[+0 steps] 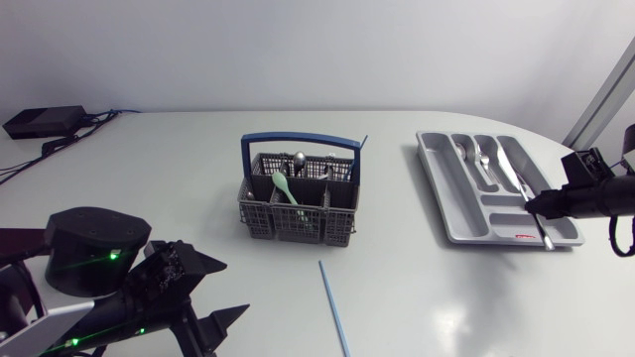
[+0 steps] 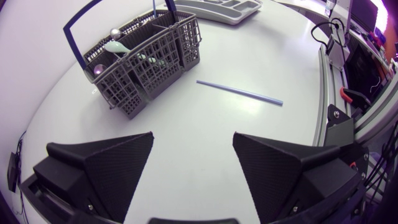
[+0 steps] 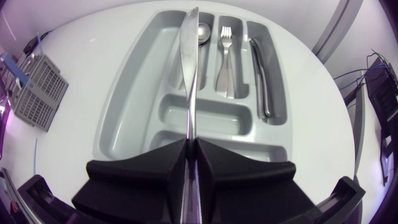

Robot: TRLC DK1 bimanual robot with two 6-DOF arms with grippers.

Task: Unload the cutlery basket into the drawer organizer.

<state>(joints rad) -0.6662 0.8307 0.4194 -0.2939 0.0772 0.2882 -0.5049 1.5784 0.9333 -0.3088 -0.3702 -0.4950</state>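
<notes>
The grey cutlery basket (image 1: 296, 210) with a blue handle stands mid-table, holding a green spoon (image 1: 285, 186) and a metal spoon (image 1: 299, 157). At the right lies the grey drawer organizer (image 1: 451, 203) with a spoon (image 3: 203, 32), a fork (image 3: 225, 56) and a knife (image 3: 261, 74) in its long compartments. My right gripper (image 3: 191, 144) is shut on another table knife (image 3: 189, 68), holding it over the organizer's near end (image 3: 127, 124), blade pointing along it. My left gripper (image 2: 193, 140) hovers open and empty at the front left, well short of the basket (image 2: 146, 59).
A thin blue stick (image 1: 333, 309) lies on the table in front of the basket, ahead of my left gripper (image 1: 235, 288). A black box with cables (image 1: 45, 121) sits at the back left corner.
</notes>
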